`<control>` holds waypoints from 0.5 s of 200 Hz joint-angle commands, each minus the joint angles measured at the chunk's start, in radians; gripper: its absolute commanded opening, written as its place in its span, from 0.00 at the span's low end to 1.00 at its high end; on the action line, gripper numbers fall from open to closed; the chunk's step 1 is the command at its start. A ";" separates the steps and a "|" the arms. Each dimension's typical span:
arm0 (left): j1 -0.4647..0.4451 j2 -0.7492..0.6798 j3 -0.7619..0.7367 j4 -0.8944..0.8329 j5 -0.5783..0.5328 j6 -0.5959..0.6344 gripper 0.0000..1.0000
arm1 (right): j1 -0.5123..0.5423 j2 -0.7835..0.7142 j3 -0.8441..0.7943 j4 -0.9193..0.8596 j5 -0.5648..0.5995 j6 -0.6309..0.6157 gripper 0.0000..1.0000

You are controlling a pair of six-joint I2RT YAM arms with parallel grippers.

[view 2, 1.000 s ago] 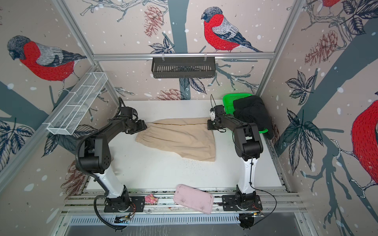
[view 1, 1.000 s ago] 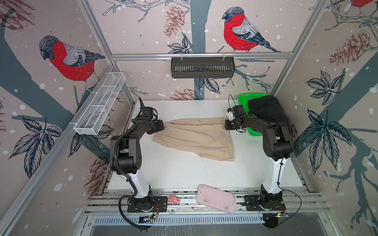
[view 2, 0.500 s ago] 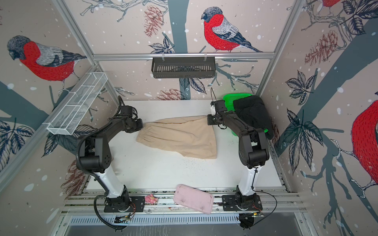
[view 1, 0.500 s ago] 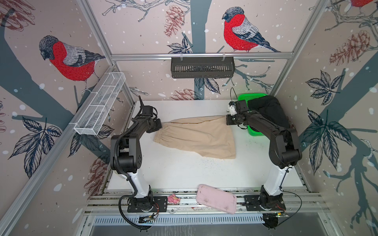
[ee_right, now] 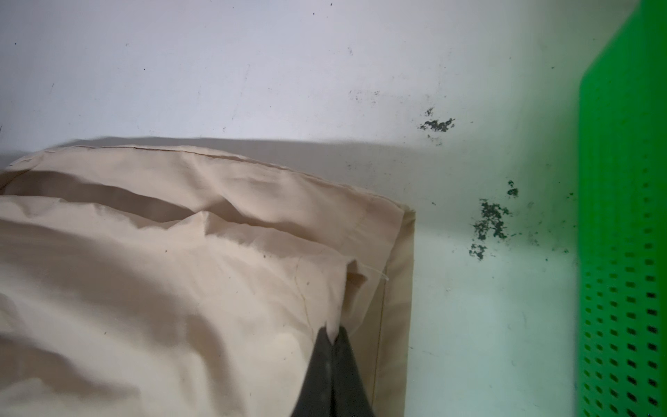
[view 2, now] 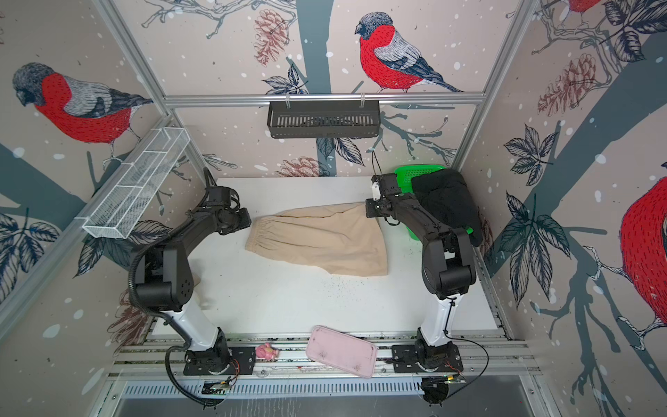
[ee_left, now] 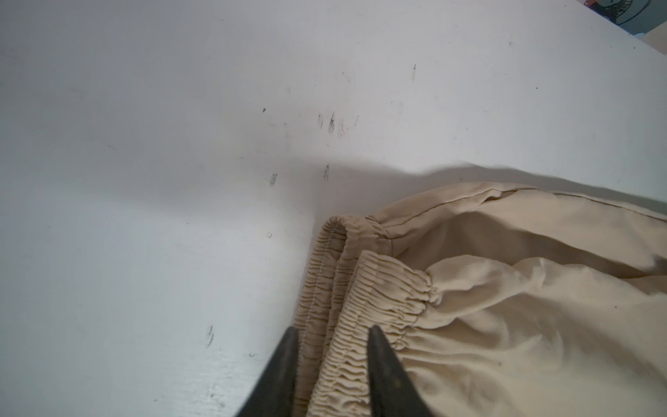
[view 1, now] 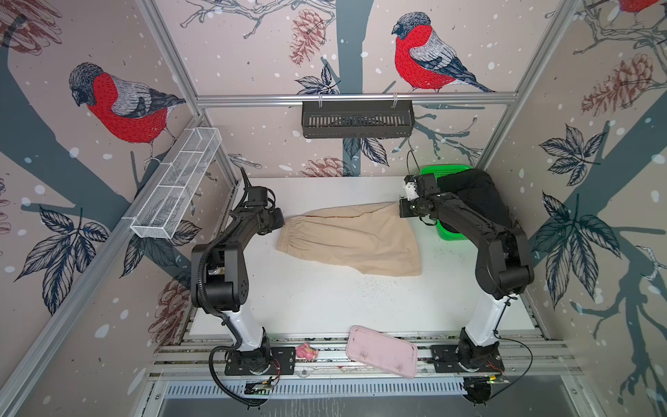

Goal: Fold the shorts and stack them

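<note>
Beige shorts [view 1: 346, 240] shifted rt, folded double, waistband [ee_left: 379, 299] gathered; hem [ee_right: 395, 252] lifted

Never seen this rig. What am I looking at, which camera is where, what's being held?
Two black robot arms are mounted at the near edge of a white table. Two pictures come from one stereo camera overhead; the other two from a camera on each arm's wrist. In the middle lie tan cloth shorts with a gathered waistband. Over a green plastic mesh basket in the far right corner hang black cloth shorts. The right end effector is shut on the tan shorts' hem corner. The left end effector stands open, its fingers astride the waistband.
</note>
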 commanded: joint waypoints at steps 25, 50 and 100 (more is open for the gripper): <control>-0.006 0.068 0.012 0.116 0.094 0.013 0.68 | 0.001 0.007 -0.024 0.033 -0.022 0.002 0.03; -0.012 0.104 0.026 0.134 0.105 0.015 0.65 | -0.001 0.008 -0.025 0.037 -0.017 0.001 0.04; -0.016 0.107 0.029 0.143 0.076 -0.003 0.00 | -0.002 -0.002 -0.030 0.035 -0.003 -0.016 0.02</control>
